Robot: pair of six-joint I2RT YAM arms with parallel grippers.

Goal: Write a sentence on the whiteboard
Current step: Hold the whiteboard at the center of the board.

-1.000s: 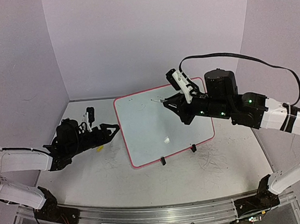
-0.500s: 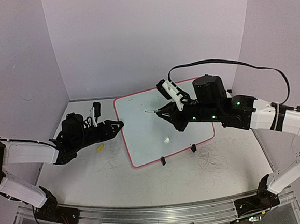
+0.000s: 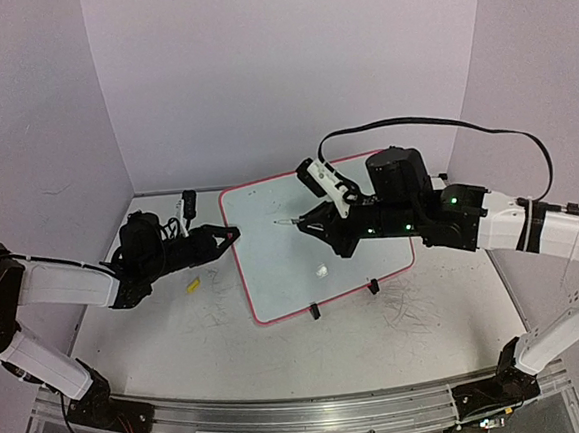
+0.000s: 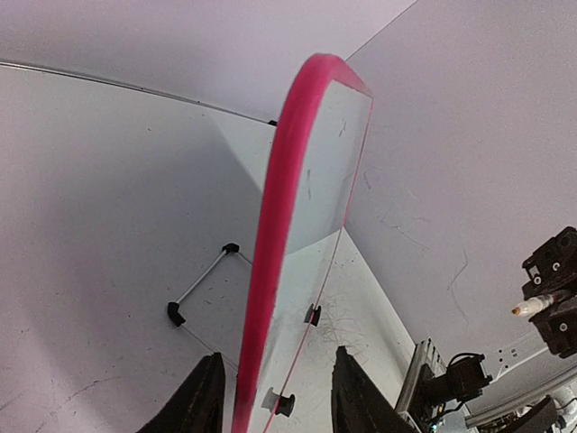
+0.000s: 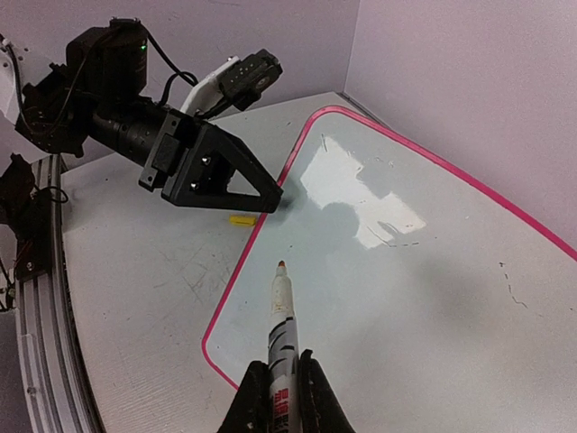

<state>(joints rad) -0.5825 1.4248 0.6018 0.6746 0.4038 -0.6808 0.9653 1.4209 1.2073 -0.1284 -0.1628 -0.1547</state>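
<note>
The whiteboard with its pink rim lies tilted on the table, and no yellow-green sentence shows on it, only a few tiny dark marks. My left gripper is open at the board's left edge. In the left wrist view the pink rim runs between its spread fingers, nearer the left one. My right gripper is shut on a white marker. The uncapped tip hovers over the board's left part, close to the left gripper.
A small yellow cap lies on the table left of the board. Two black clip feet hold the board's near edge. Grey scribbles mark the tabletop. Purple walls close in on three sides.
My left gripper has moved right until its fingers straddle the board's left rim. My right arm has carried the marker leftward across the board.
</note>
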